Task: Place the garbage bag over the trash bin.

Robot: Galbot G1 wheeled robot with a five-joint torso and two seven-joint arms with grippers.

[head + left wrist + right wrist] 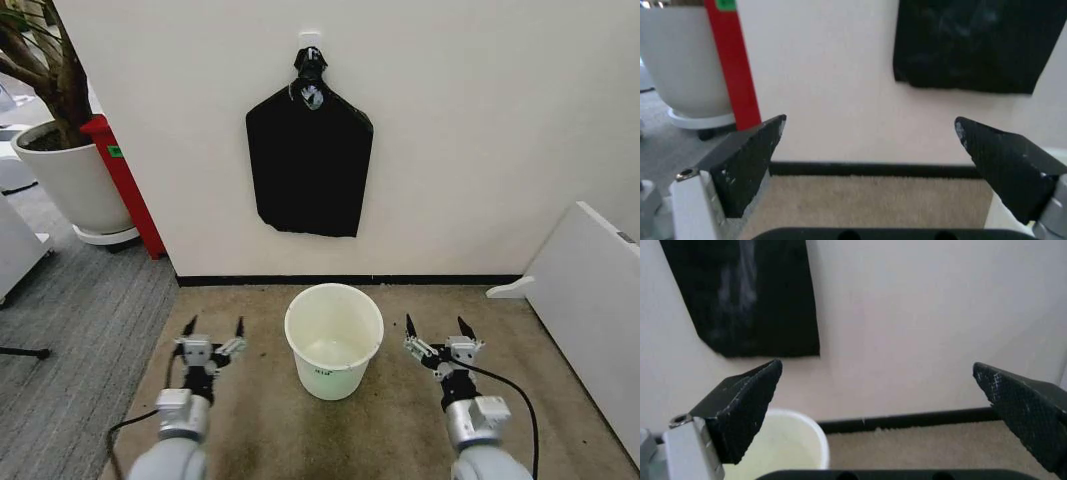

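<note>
Two grippers hover well above the tan carpet (pixel 400 430), one on each side of the trash bin (pixel 334 340), and both are empty.

At the far left, around ten o'clock in the head view, a large white plant pot (pixel 72 180) stands on grey flooring with a tall red container (pixel 125 185) just beside it against the wall (pixel 480 120).

The left gripper (pixel 213 328) sits at about nine o'clock from the bin, forearm rising from the bottom edge and fingers aimed at twelve o'clock, toward the wall. Its jaws are spread wide with nothing between them. In the left wrist view the gripper (pixel 870 131) frames bare wall, dark baseboard (pixel 873 170) and carpet.

The trash bin stands upright on the carpet at centre, rim open and uncovered, near the baseboard but apart from it. Directly above it, at twelve o'clock, the garbage bag (pixel 310 165) hangs flat against the wall from a hook, knotted at its top, its lower edge well clear of the bin's rim.

The right gripper (pixel 440 327) mirrors the left at about three o'clock from the bin, pointing the same way, jaws likewise apart and empty. In the right wrist view the gripper (pixel 877 371) shows the bag's corner and the bin's rim.

At three o'clock a white panel (pixel 585 300) leans along the carpet's edge, narrowing the open floor on that side.
</note>
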